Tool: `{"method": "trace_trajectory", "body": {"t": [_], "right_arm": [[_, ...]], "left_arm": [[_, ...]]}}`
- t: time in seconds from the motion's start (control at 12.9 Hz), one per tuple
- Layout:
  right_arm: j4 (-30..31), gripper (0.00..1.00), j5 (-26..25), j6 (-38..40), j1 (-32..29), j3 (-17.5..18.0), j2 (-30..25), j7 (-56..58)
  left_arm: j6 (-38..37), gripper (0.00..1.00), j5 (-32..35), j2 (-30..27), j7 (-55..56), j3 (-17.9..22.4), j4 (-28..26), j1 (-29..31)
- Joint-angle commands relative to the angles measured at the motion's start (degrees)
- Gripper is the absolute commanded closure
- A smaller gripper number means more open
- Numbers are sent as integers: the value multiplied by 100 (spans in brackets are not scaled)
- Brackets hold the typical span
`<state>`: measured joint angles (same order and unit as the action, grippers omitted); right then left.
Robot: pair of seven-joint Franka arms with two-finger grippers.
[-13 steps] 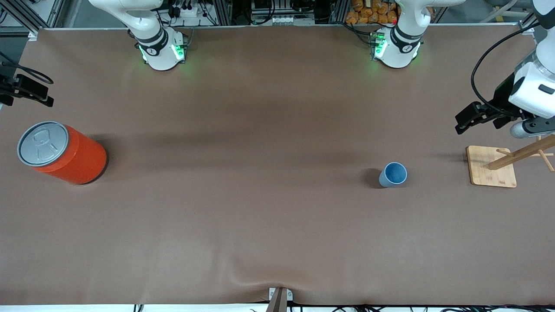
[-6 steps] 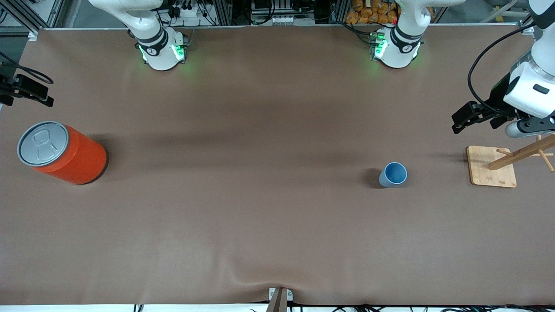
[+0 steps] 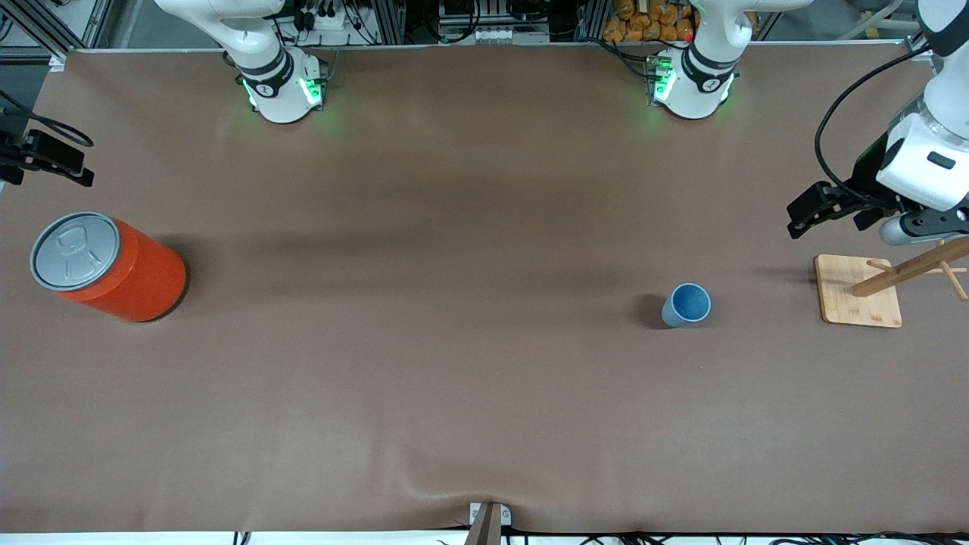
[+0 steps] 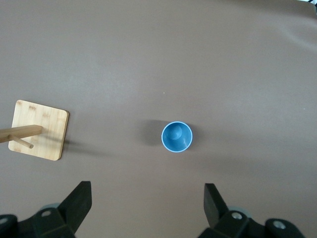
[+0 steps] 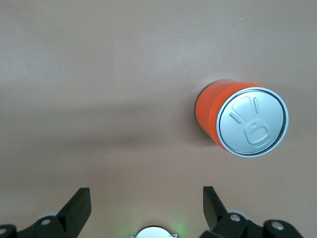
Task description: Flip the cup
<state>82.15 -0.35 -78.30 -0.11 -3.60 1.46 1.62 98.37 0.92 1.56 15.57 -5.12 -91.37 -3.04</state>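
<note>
The cup (image 3: 687,305) is small and light blue, and stands upright on the brown table with its darker blue inside facing up. It shows again in the left wrist view, the cup (image 4: 177,137) lying well ahead of the fingers. My left gripper (image 3: 827,216) hangs open over bare table at the left arm's end, beside the wooden stand, holding nothing. In its own view the left gripper (image 4: 147,198) has only tabletop between its fingers. My right gripper (image 3: 45,170) waits open over the table edge at the right arm's end, above the red can; the right gripper (image 5: 146,203) is also empty.
A large red-orange can (image 3: 113,269) with a grey lid stands at the right arm's end, also seen as the can (image 5: 242,119). A wooden peg stand (image 3: 858,301) on a square base sits at the left arm's end, with the cup beside it.
My left gripper has drifted a little toward the table's middle. The cup, the can and the right gripper have not moved.
</note>
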Motion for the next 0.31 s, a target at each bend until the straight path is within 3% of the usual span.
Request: {"method": "trace_trajectory", "body": {"t": [0.0, 0.23], "right_arm": [[-112, 0, -70, 69, 29, 0, 48, -21], [-112, 0, -70, 69, 29, 8, 48, -21]], "left_arm": [[77, 0, 110, 11, -88, -41, 31, 23], [77, 0, 40, 19, -150, 2, 128, 76]]}}
